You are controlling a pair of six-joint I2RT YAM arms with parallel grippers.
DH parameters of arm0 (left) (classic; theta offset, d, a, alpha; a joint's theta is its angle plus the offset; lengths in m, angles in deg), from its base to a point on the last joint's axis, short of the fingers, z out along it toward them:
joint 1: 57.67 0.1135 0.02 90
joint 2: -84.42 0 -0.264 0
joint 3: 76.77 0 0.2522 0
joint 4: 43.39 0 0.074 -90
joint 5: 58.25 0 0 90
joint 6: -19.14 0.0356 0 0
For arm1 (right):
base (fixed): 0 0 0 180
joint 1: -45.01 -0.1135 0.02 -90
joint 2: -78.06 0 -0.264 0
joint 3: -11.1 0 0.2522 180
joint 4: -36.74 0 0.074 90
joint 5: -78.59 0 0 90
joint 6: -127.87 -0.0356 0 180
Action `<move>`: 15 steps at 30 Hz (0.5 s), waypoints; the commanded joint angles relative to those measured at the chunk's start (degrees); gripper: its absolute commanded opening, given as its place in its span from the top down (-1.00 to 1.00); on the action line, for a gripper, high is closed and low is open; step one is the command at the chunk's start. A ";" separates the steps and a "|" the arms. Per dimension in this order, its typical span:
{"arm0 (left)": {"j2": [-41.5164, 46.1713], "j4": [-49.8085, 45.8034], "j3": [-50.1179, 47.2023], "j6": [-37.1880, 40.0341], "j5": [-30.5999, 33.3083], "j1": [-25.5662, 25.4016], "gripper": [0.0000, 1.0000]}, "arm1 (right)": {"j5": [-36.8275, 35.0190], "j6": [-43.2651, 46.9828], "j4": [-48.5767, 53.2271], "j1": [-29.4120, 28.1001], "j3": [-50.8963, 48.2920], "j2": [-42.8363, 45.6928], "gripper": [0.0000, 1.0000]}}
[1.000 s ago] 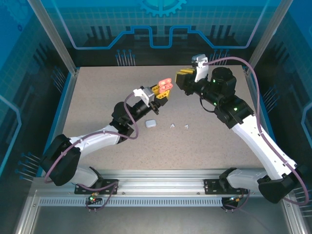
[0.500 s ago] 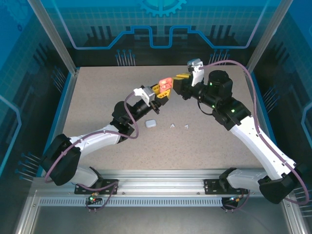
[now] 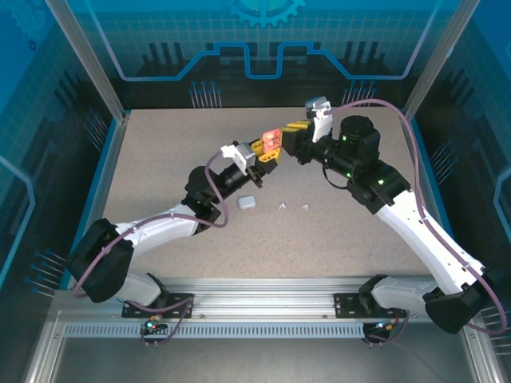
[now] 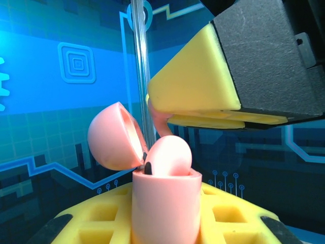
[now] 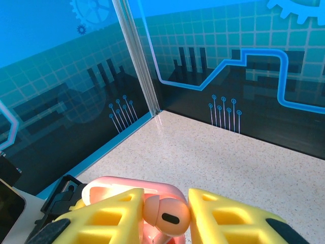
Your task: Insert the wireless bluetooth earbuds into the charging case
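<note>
Right wrist: pink earbud (image 5: 170,217) in grip of right claw (image 5: 165,203)

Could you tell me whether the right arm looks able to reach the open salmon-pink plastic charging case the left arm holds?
Probably yes: the right fingers, pinching a salmon-pink plastic earbud, hover just above the salmon-pink plastic charging case, whose lid is swung aside; nothing stands between them.

Robot lab cell: aluminium frame (image 3: 86,60), blue circuit-print walls (image 3: 263,40), speckled tabletop (image 3: 160,144).
</note>
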 commanded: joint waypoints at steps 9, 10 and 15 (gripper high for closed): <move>0.54 1.02 1.36 0.12 -0.70 -0.48 1.00 | 0.27 1.37 -1.23 -0.64 -1.26 -0.89 0.44; 0.54 1.03 1.36 0.15 -0.70 -0.62 1.00 | 0.23 1.59 -1.14 -0.57 -1.28 -0.99 0.44; 0.54 1.03 1.36 0.08 -0.70 -0.62 1.00 | 0.34 2.77 -0.87 -0.57 -1.46 -1.49 0.45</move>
